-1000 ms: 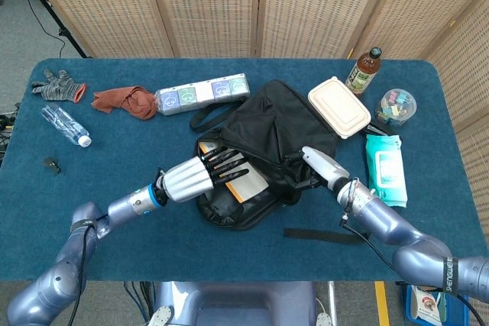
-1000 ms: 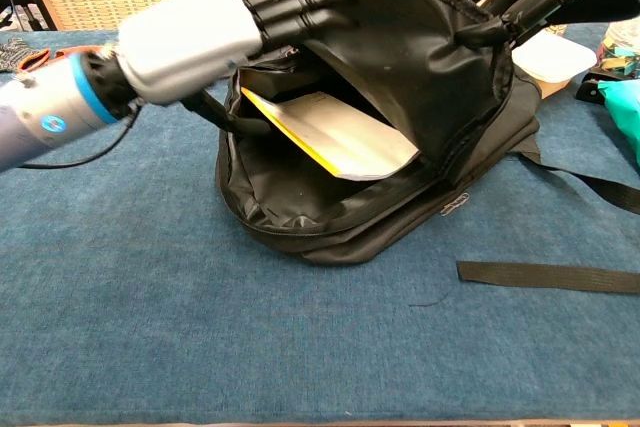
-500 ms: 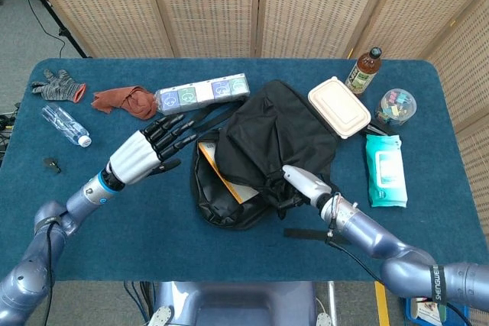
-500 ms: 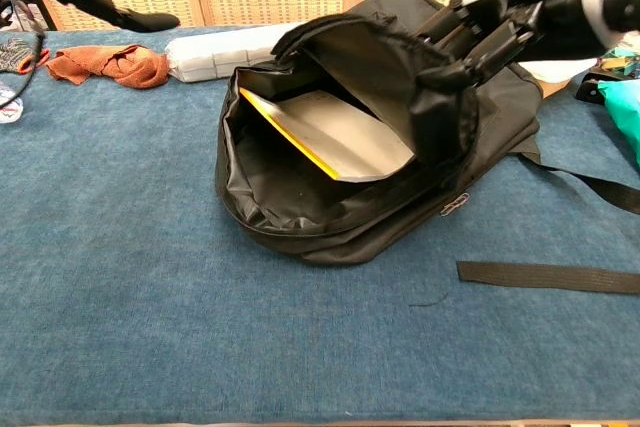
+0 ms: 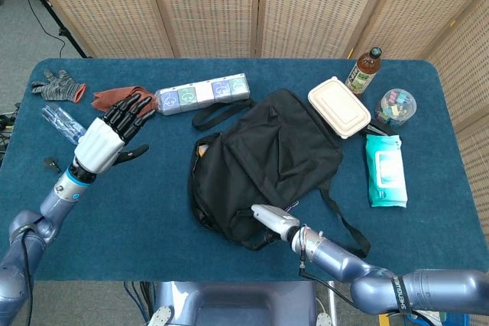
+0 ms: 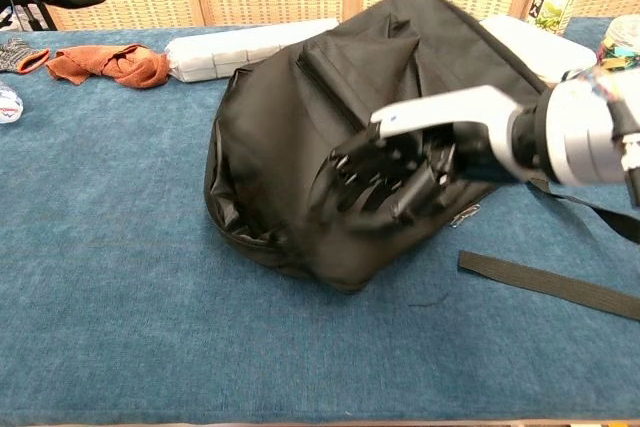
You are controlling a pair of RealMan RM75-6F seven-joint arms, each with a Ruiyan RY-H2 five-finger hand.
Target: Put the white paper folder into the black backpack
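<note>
My right hand point(image 6: 400, 172) rests against the near front of the black fabric backpack point(image 5: 267, 162), its dark fingers point(image 6: 350, 172) spread over the soft flap and pinching nothing that I can see; I judge it empty and apart, pressing the cloth down rather than holding it. My left hand point(image 5: 107, 133) hovers well off to the side above the blue carpeted tabletop point(image 5: 137, 204), fingers fanned wide and empty, near a crumpled rust-red cloth point(image 5: 122, 98) and a clear plastic water bottle point(image 5: 65, 122). The white paper folder is not visible as such: the flap lies over the mouth of the bag, and only a sliver of orange-yellow edge point(image 5: 200, 150) shows at the upper left of the opening in the head view, which I take to be the folder sitting inside. So the task looks nearly done. The bag is limp and light, it sags and folds wherever I push, so its flap is best taken by the rim or the zip edge, not the middle of the panel. The folder should be thin, stiff enough to slide but easy to crease, so I would nudge it by its flat face rather than its corner.
</note>
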